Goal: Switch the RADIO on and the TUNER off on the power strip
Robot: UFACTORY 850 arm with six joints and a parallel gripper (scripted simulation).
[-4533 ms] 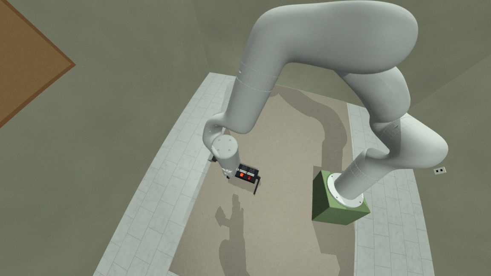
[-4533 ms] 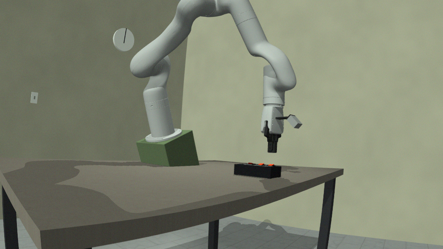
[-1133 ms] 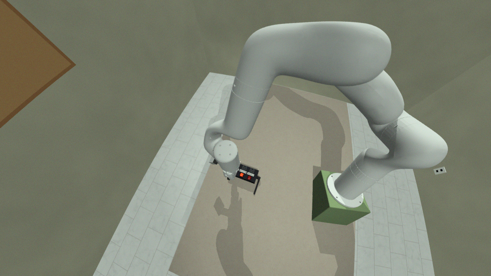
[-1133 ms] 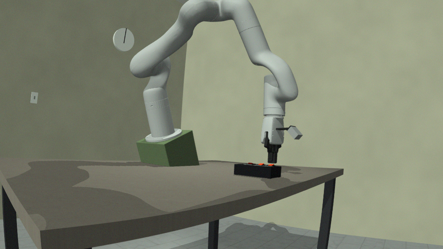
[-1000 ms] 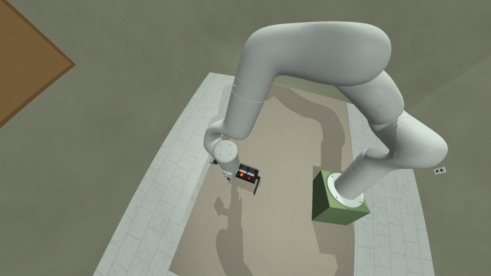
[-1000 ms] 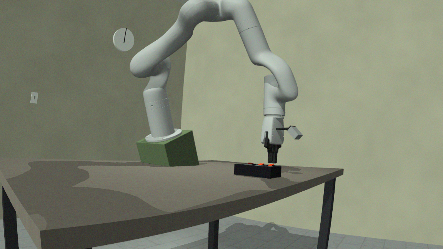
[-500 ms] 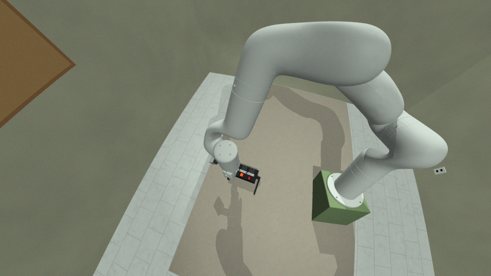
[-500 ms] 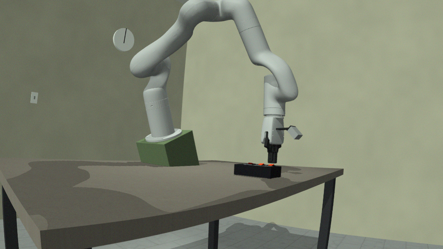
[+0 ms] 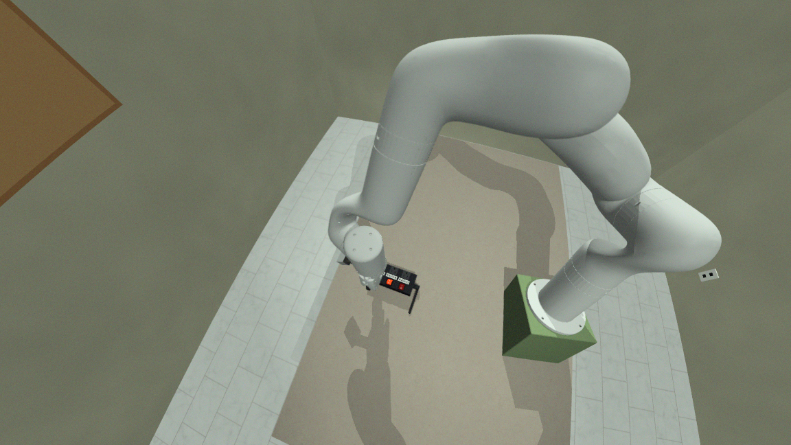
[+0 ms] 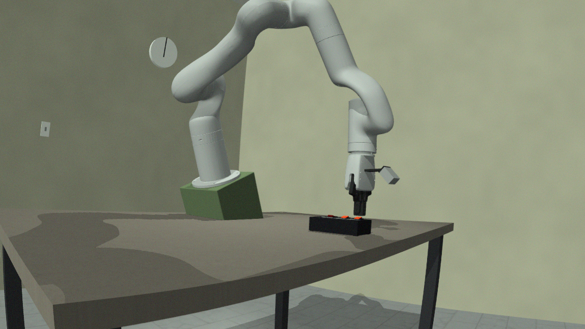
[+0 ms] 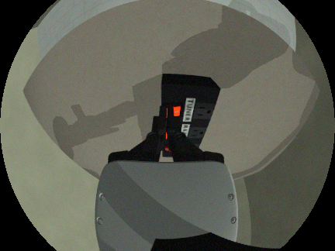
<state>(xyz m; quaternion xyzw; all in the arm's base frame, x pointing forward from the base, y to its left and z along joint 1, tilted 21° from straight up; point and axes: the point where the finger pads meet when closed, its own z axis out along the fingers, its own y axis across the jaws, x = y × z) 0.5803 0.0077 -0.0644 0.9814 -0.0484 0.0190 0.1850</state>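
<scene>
One gripper (image 10: 359,211), fingers closed w/ nothing held, tips over power strip (image 10: 339,225) end.

You faced olive walls (image 10: 490,102); a round wall clock (image 10: 162,52) hung at ten o'clock, a switch plate (image 10: 44,128) lower, grey floor tiles (image 10: 327,315) beneath the tabletop (image 10: 163,253).

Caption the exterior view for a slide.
Arm's shut gripper poised over one end of the black power strip lying flat on the table.
</scene>
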